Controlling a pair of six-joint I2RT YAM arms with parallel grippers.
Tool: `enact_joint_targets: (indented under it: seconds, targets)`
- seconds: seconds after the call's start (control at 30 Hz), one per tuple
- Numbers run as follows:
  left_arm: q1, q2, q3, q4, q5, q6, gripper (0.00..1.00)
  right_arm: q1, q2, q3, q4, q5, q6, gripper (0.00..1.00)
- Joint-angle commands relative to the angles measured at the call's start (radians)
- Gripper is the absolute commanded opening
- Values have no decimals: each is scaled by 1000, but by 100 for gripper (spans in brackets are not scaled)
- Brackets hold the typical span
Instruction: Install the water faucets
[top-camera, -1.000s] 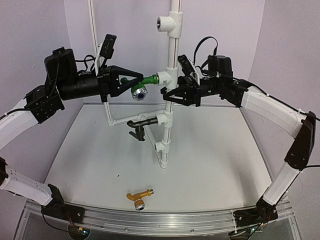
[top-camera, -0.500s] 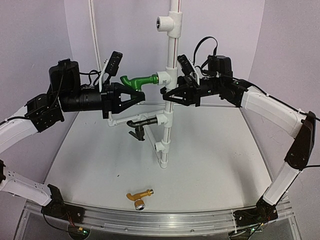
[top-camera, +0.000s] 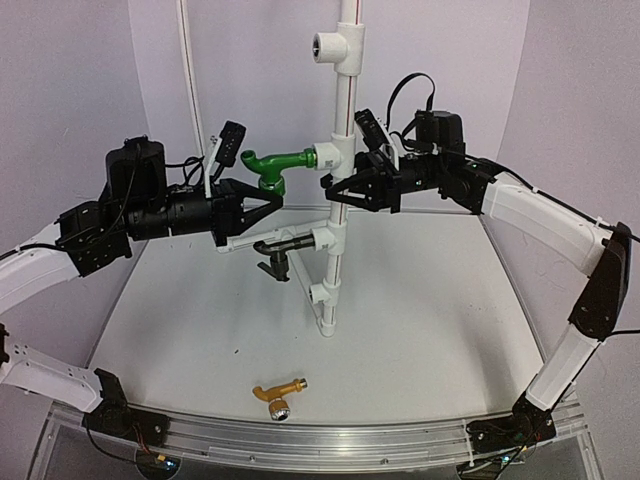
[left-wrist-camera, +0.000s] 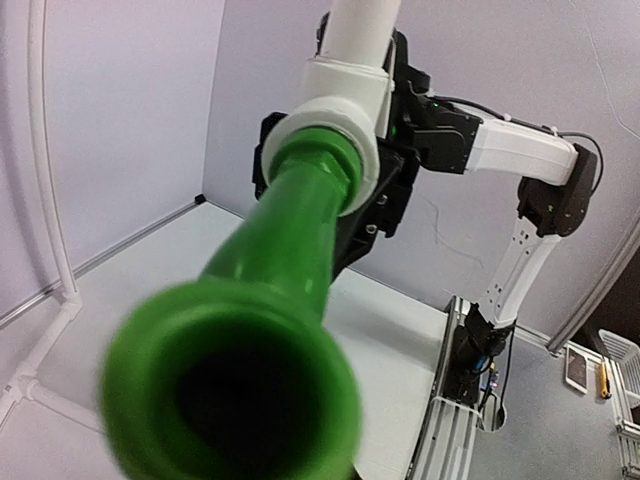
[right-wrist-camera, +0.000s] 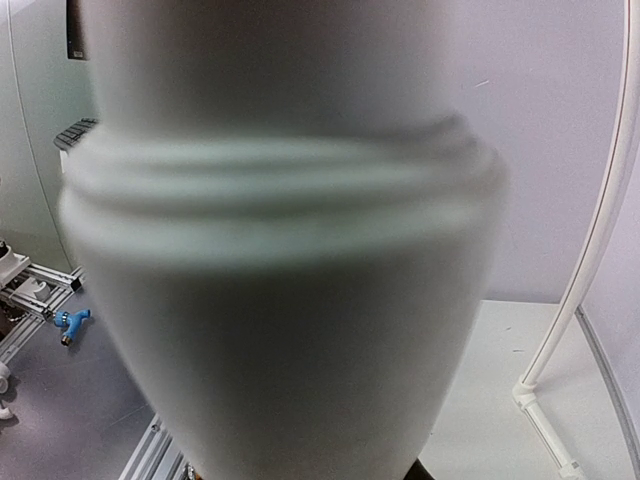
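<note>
The green faucet (top-camera: 275, 161) sticks out leftwards from the middle tee (top-camera: 331, 155) of the upright white pipe (top-camera: 345, 100). My left gripper (top-camera: 278, 197) is shut, its tips at the faucet's lower part. In the left wrist view the green faucet (left-wrist-camera: 290, 300) fills the left and middle of the frame and hides the fingers. My right gripper (top-camera: 335, 188) is shut on the pipe just below that tee; the pipe (right-wrist-camera: 280, 250) blocks its wrist view. The black faucet (top-camera: 278, 248) sits in the lower tee (top-camera: 322, 238). The golden-orange faucet (top-camera: 277, 394) lies loose on the table near the front edge.
A top tee (top-camera: 331, 43) on the pipe faces left with nothing in it. White frame pipes (top-camera: 200, 130) run up and along the table behind my left gripper. The metal rail (top-camera: 320, 440) borders the near edge. A small blue thing (right-wrist-camera: 72, 322) lies off the table.
The green faucet has turned about its threaded end in the tee. My left gripper has rolled and dropped lower with it. The right arm has stayed still on the pipe.
</note>
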Motion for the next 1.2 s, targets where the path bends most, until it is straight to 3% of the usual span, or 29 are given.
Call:
enact_joint_targets:
  seconds: [0.0, 0.17, 0.37, 0.8, 0.97, 1.17]
  targets:
    - [41, -8, -11, 126, -67, -30, 0, 4, 33, -4, -148, -2, 167, 0]
    - [128, -27, -33, 204, -12, -84, 0, 4, 23, -12, -148, -5, 165, 0]
    - [150, 9, 24, 212, 24, -66, 0, 4, 19, -22, -148, -1, 165, 0]
    - [152, 53, 215, 91, 167, -2, 0, 6, 20, -24, -148, 3, 165, 0]
    - [151, 57, 224, 78, 299, -7, 0, 6, 23, -20, -148, 12, 165, 0]
    - [106, 52, 226, 24, 323, 32, 0, 5, 32, -11, -149, 15, 166, 0]
